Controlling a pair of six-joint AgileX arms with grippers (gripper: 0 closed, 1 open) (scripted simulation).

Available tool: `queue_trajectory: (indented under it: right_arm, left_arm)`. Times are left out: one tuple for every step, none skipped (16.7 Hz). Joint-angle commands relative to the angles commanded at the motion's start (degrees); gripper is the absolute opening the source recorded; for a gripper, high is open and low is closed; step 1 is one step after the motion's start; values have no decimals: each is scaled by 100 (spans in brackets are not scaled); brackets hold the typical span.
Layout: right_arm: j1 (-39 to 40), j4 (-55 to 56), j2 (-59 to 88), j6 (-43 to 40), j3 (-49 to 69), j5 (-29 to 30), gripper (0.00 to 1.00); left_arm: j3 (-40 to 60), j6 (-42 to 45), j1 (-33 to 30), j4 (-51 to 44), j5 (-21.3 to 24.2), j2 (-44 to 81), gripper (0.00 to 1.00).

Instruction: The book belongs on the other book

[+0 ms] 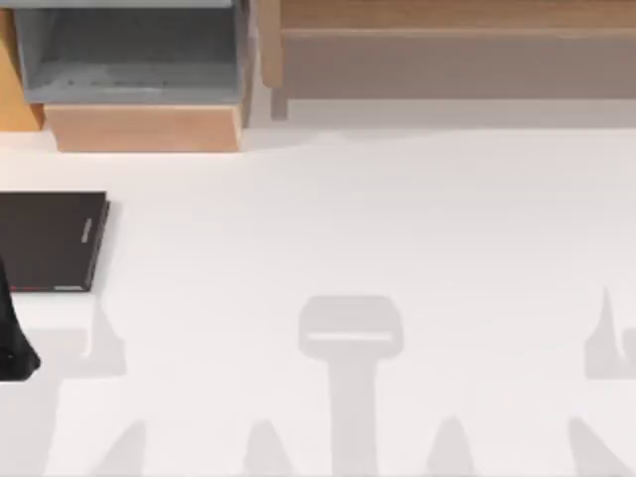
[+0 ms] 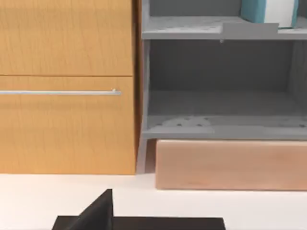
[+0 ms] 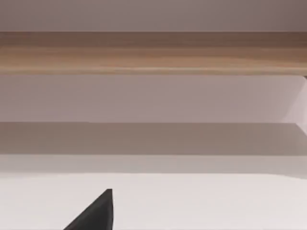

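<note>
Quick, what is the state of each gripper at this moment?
Left gripper: by the black book at the table's left; it cannot be told.
Right gripper: over the white table; it cannot be told.

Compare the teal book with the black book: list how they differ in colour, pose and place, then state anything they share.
Colour: the teal book has a teal-blue cover with white beside it; the black book is black with pale spine lettering.
Pose: the teal book stands upright; the black book lies flat.
Place: the teal book is on an upper grey shelf of the cabinet; the black book is on the white table at its left side.
Shared: neither is held.
</note>
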Motion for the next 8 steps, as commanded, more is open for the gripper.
queue_trajectory:
  right_arm:
    - [0, 0, 0, 0, 0, 0, 100]
    - [0, 0, 0, 0, 0, 0, 100]
    - [0, 0, 0, 0, 0, 0, 100]
    - [0, 0, 0, 0, 0, 0, 100]
    - [0, 0, 0, 0, 0, 0, 100]
    - [0, 0, 0, 0, 0, 0, 100]
    - [0, 0, 0, 0, 0, 0, 100]
    - [0, 0, 0, 0, 0, 0, 100]
  left_arm:
    - [0, 0, 0, 0, 0, 0, 100]
    - [2, 0, 0, 1, 0, 2, 100]
    - [59, 0, -12, 30, -12, 61, 100]
    - [174, 0, -37, 87, -34, 182, 100]
    - [341, 1, -72, 170, -66, 364, 100]
    - [554, 1, -118, 277, -107, 607, 100]
    - [808, 1, -173, 404, -156, 910, 100]
    - [1096, 2, -235, 549, -212, 1275, 100]
